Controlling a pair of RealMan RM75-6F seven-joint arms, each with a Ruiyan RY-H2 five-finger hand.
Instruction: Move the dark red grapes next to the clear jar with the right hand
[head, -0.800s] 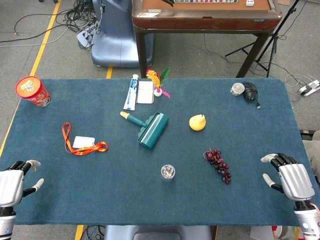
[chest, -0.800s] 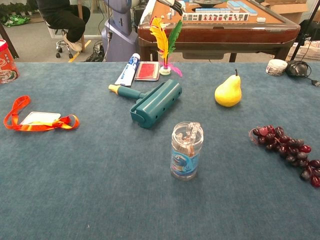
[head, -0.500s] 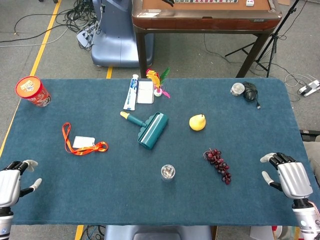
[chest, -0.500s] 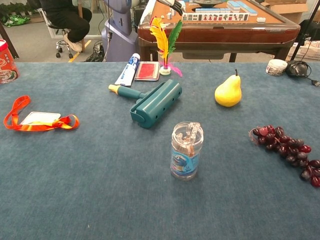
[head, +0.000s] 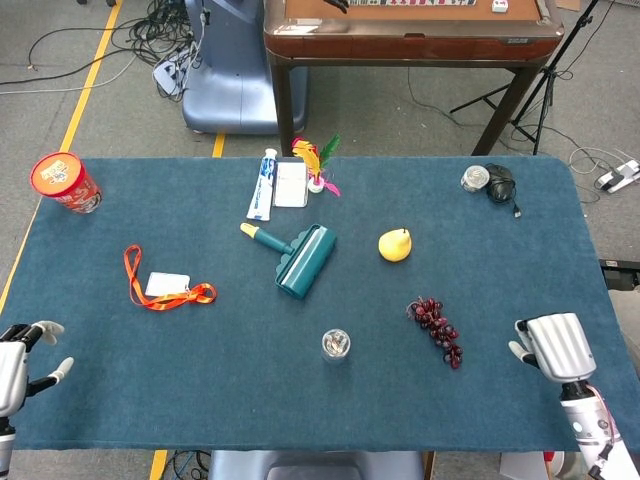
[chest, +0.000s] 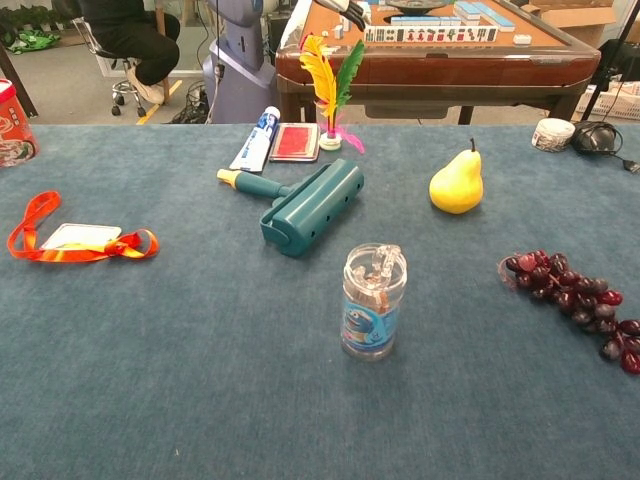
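Observation:
The dark red grapes (head: 437, 329) lie on the blue table right of centre, a loose bunch also seen at the right edge of the chest view as grapes (chest: 575, 300). The clear jar (head: 336, 346) stands upright to their left; in the chest view the jar (chest: 373, 301) shows a blue label and clear lid. My right hand (head: 552, 347) hovers over the table's right front corner, well right of the grapes, holding nothing, fingers curled nearly shut. My left hand (head: 15, 360) sits at the front left edge, fingers apart and empty. Neither hand shows in the chest view.
A yellow pear (head: 395, 244) lies behind the grapes. A teal lint roller (head: 300, 258) lies behind the jar. An orange lanyard with card (head: 165, 286) is at the left, a red cup (head: 64, 182) far left, toothpaste and feathers (head: 318, 165) at the back, a small tub and mouse (head: 488, 181) back right.
My right hand has shifted a little left toward the grapes and turned. My left hand has barely moved. The objects have not moved.

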